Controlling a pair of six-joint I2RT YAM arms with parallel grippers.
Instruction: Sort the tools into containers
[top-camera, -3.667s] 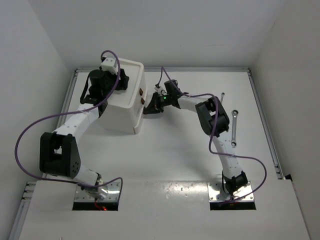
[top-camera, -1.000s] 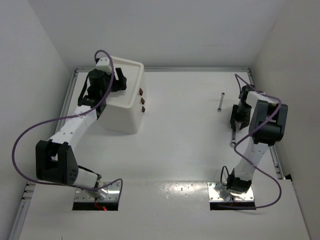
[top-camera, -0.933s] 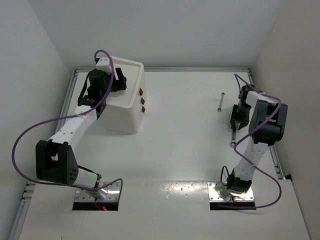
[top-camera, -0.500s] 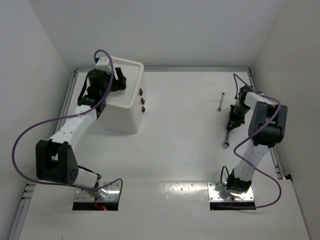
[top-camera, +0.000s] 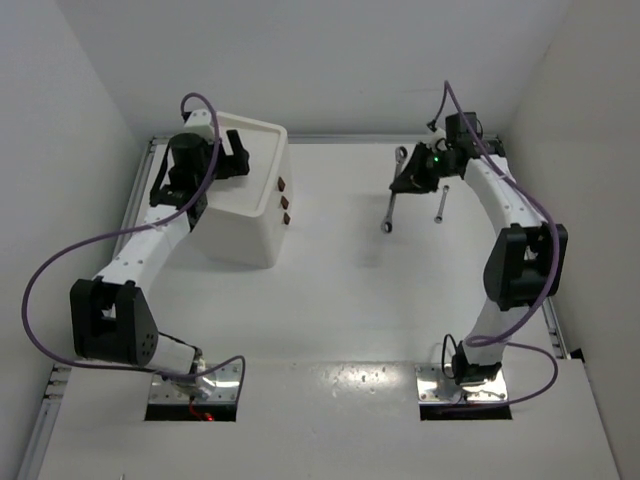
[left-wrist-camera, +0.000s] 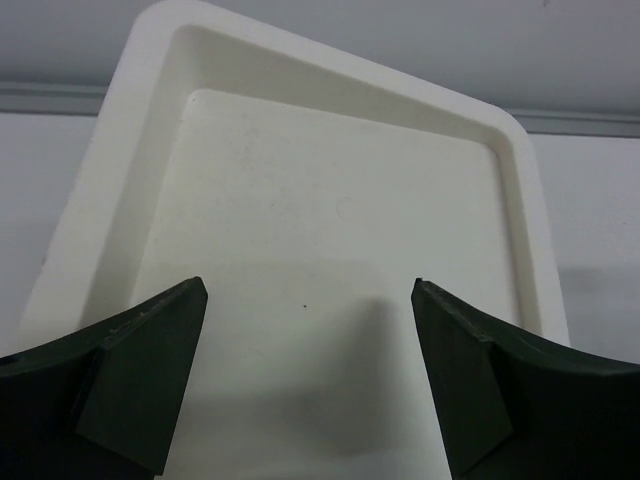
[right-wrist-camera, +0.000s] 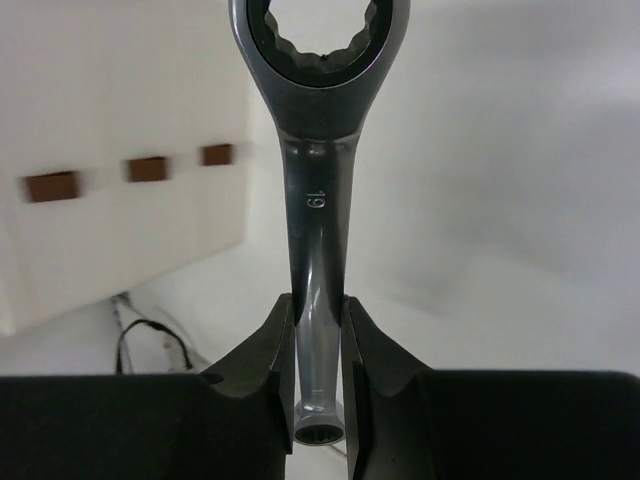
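My right gripper (right-wrist-camera: 318, 310) is shut on the shank of a long silver wrench (right-wrist-camera: 318, 200) marked 19, whose ring end points away from the wrist. In the top view that wrench (top-camera: 388, 214) hangs above the table's back middle under the right gripper (top-camera: 409, 181). A second, thinner wrench (top-camera: 441, 203) lies on the table just to its right. The white box (top-camera: 245, 225) stands at the back left with three brown drawer knobs (top-camera: 285, 201) facing right. My left gripper (left-wrist-camera: 309, 290) is open over the box's recessed tray top (left-wrist-camera: 330, 200), which holds nothing.
Walls close in the table on the left, back and right. A raised rail (top-camera: 525, 240) runs along the table's right edge. In the right wrist view the box's drawer knobs (right-wrist-camera: 148, 168) show at upper left, and a dark cable (right-wrist-camera: 150, 335) trails below them.
My right arm has lifted the wrench off the table's right side and swung it back and to the left. The left gripper has opened a little wider over the tray top.
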